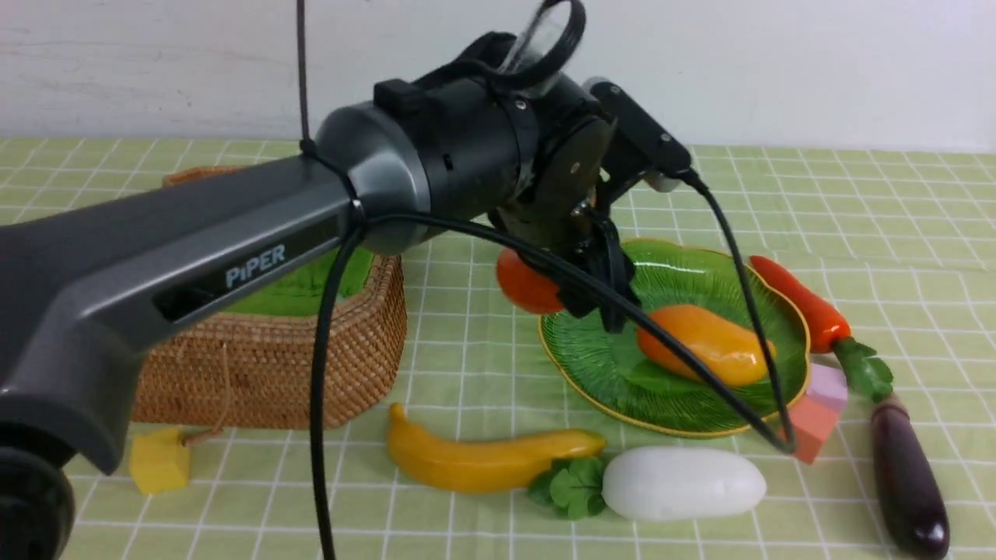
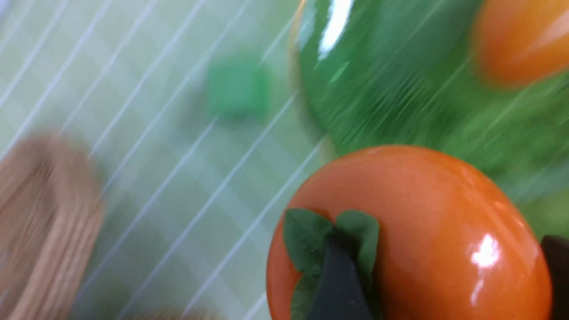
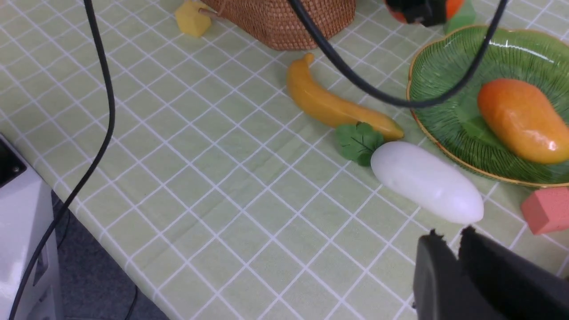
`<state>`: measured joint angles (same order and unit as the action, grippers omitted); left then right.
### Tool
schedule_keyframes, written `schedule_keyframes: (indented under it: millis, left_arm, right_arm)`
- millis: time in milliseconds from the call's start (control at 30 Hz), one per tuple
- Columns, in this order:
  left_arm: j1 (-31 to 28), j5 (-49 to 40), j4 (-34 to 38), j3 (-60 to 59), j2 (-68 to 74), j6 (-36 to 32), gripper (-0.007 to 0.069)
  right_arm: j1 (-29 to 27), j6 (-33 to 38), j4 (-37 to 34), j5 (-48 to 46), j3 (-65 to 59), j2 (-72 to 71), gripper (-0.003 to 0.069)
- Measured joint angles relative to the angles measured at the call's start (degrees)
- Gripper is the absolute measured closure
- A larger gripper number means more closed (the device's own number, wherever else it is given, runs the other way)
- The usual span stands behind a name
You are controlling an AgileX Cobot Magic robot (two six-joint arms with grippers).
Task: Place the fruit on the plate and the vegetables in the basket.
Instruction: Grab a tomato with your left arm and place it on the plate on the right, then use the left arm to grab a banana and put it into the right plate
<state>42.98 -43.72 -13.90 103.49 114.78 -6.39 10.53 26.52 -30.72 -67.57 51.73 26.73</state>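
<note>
the left arm [image 1: 249, 206] is right up in my face, cable looping down off it, and its left gripper [image 2: 444, 271] has the persimmon [image 1: 529, 284] pinched at the near-left side of the plate [image 1: 669, 268], looks lifted to me. mango [image 1: 700, 342] is already on there; banana [image 1: 482, 463] and radish [image 1: 685, 484] lie on the cloth. my worry: if it lets go short of that gold rim, the round fruit probably rolls off toward the basket [image 1: 350, 373]. swing too far in and it could bump the mango. that slack cable might snag something too. fun bit: the left wrist view shows a finger right over the leaf cap and a green foam cube [image 2: 238, 86] by the plate, which the arm blocks from the front. only the front view gets the carrot [image 1: 805, 303]. right gripper [image 3: 449, 235]: tips close together, can't tell if they're actually touching.
</note>
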Motion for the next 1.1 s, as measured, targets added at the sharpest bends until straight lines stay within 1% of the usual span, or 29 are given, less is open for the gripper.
schedule_keyframes:
  millis: [67,200,333,367,433,500,567,667,733,767,833,867,900,967,1033,1067,1100]
  left_arm:
    - [0.2,5.3,2.3,0.0,2.5,-1.7,0.0122]
    - [0.1,10.8,1.4,-0.1,7.0,-2.6,0.0122]
    - [0.1,11.7,1.2,-0.2,8.6,-2.7,0.0121]
    - [0.1,11.9,1.2,-0.2,8.5,-2.7,0.0097]
    - [0.1,10.8,1.3,-0.2,7.7,-2.7,0.0014]
    - [0.1,8.2,1.6,-0.2,6.3,-2.7,-0.0024]
    - [0.1,3.3,2.3,-0.2,3.5,-2.7,-0.0038]
    - [0.1,-4.7,4.5,-0.2,-0.9,-2.7,-0.0022]
    - [0.1,-13.6,6.4,-0.3,-4.0,-3.1,0.0027]
    - [0.1,-14.5,6.8,-0.3,-4.3,-3.3,0.0043]
    - [0.1,-23.3,9.3,-2.6,-7.6,-6.5,0.0165]
    - [0.1,-24.7,10.1,-4.4,-8.6,-8.5,0.0201]
    - [0.1,-25.7,10.9,-6.5,-9.3,-10.8,0.0277]
    - [0.1,-26.3,11.9,-10.9,-9.7,-16.2,0.0384]
    - [0.1,-25.5,12.0,-14.9,-9.3,-21.5,0.0432]
    - [0.1,-25.0,11.9,-15.2,-9.2,-22.0,0.0433]
    - [0.1,-22.0,11.2,-17.3,-8.3,-25.6,0.0415]
  right_arm:
    - [0.0,0.0,0.0,0.2,0.0,0.0,0.0574]
    - [0.0,0.0,0.0,0.2,0.0,0.0,0.0573]
    - [0.0,0.0,0.0,0.2,0.0,0.0,0.0571]
    - [0.0,0.0,0.0,0.2,0.0,0.0,0.0571]
    - [0.0,0.0,0.0,0.2,0.0,0.0,0.057]
    - [0.0,0.0,0.0,0.2,0.0,0.0,0.0567]
    - [0.0,0.0,0.1,0.2,0.0,0.0,0.0566]
    - [0.0,0.0,0.1,0.2,0.0,0.0,0.0564]
    - [0.0,0.0,0.1,0.3,0.0,0.0,0.0563]
    - [0.0,0.0,0.1,0.3,0.0,0.0,0.0562]
    - [0.0,0.0,0.1,0.3,0.0,0.0,0.0561]
    - [0.0,0.0,0.0,0.3,0.0,0.0,0.0561]
    - [0.0,0.0,0.0,0.3,0.0,0.0,0.056]
    - [0.0,0.0,0.1,0.3,0.0,0.0,0.0557]
    - [0.0,0.1,0.1,0.3,0.0,0.0,0.0556]
    - [0.0,0.1,0.1,0.3,0.0,0.0,0.0556]
    - [0.0,0.1,0.1,0.3,0.0,0.0,0.0554]
